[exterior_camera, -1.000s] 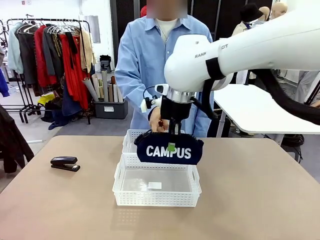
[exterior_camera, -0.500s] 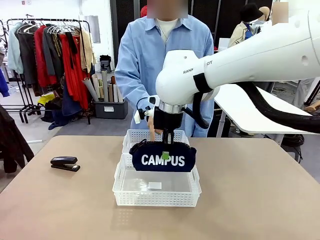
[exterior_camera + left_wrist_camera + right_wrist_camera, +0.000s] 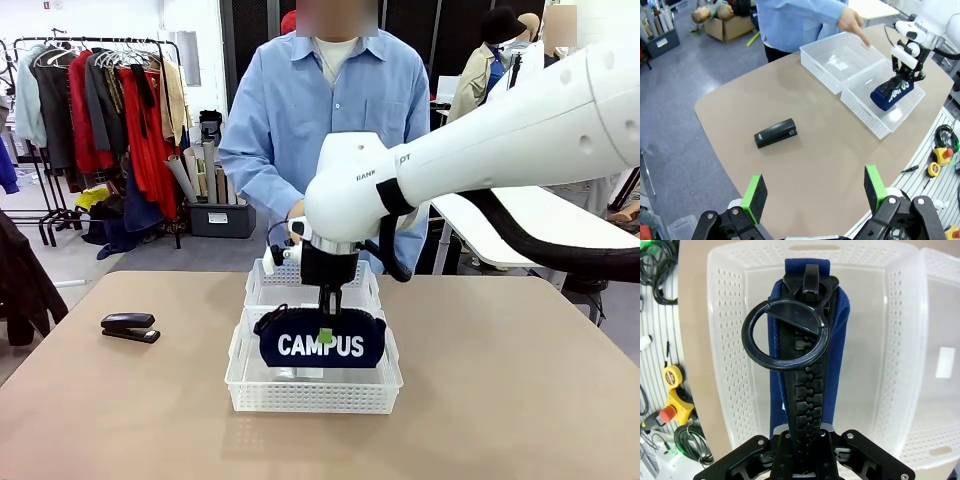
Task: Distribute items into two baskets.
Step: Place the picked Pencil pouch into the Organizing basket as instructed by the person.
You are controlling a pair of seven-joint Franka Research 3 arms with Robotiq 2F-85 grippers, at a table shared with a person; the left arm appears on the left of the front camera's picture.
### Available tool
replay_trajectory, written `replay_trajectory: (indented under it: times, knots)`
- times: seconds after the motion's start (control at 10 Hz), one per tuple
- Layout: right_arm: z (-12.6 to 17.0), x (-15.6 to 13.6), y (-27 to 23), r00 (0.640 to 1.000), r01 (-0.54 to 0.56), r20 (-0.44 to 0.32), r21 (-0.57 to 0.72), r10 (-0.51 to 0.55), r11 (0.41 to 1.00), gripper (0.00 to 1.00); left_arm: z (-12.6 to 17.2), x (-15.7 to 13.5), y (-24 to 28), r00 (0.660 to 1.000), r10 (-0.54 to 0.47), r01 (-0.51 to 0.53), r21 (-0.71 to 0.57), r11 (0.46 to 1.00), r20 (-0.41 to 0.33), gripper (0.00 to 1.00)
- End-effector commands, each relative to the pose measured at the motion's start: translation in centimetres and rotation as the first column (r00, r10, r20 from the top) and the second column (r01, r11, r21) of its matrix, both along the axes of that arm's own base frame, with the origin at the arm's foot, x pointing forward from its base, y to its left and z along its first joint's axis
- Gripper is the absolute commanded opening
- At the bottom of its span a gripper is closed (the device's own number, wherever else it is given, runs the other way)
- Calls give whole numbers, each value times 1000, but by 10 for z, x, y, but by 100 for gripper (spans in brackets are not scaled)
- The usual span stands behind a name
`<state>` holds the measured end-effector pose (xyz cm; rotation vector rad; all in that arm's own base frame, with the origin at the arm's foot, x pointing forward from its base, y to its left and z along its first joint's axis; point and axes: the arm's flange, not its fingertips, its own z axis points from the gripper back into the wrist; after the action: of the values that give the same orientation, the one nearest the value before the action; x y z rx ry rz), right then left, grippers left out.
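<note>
Right gripper [image 3: 325, 336]: jaws clamped on the zipper edge of the navy "CAMPUS" pouch [image 3: 300, 347], which stands upright inside the near white basket [image 3: 315, 398]; contact with the basket floor unclear.
Left gripper [image 3: 815, 192]: jaws wide, holding nothing, above the brown table [image 3: 830, 145].
Far white basket [image 3: 262, 290]: just behind the near one; person's hand [image 3: 851, 21] at its far rim.
Black stapler [image 3: 130, 327]: on the table, well left of both baskets.

Navy pouch [image 3: 300, 328] in white baskets [image 3: 312, 395]
The pouch is navy with white "CAMPUS" lettering; the baskets are perforated white; left of the pouch, a black stapler [image 3: 130, 327]; tan table [image 3: 500, 380].
</note>
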<state>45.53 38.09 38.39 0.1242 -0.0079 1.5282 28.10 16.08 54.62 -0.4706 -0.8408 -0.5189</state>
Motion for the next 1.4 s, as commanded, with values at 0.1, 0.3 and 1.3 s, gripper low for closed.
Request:
replay_trajectory:
  times: [0.1, 0.3, 1.3]
  knots:
    - [-19, -4, -1, 1000, 3, -6, 4, -3, 1000, 0, 0, 0, 0, 1000, -15, 16, -4, 1000, 14, 100]
    - [-29, -5, -1, 1000, 1, -12, 14, -1, 1000, 0, 0, 0, 0, 1000, -15, 16, -4, 1000, 14, 100]
    - [-22, -2, -4, 1000, -30, -1, 14, 30, 999, 100, 0, 0, 0, 1000, -15, 16, -4, 1000, 14, 100]
